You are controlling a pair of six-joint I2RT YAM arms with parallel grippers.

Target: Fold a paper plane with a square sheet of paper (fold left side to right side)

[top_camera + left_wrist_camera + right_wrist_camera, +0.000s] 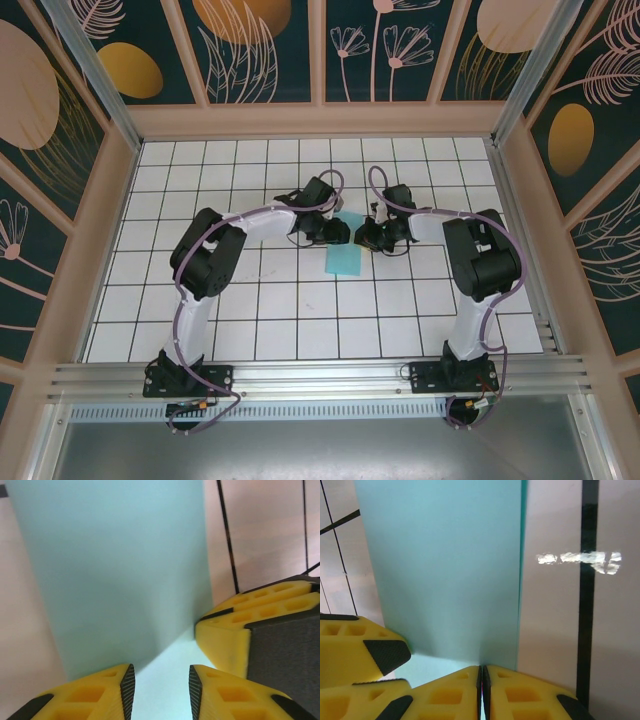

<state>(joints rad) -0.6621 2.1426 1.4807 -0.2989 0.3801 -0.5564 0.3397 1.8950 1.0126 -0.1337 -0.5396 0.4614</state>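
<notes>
Turquoise square sheet of paper (345,261), apparently halved into a narrow strip, lies mid-tabletop (250,330), with the left hand (160,692), fingers apart, and the right hand (481,690), fingers together, about midway along it; the nose and wing folds seemingly remain.

the left gripper (337,232) and the right gripper (364,237) are meeting tip to tip about midway along the square sheet of paper (344,262), leaving no passage between them. in the left wrist view a right finger (225,635) is standing just beside the left jaws, which are sitting apart. both forearms are spanning the middle rows of the table (280,320), blocking crossings there. the near rows, far rows and side columns are lying open. the enclosure walls (320,120) are bounding three sides; a metal rail (320,375) is edging the near side.
</notes>
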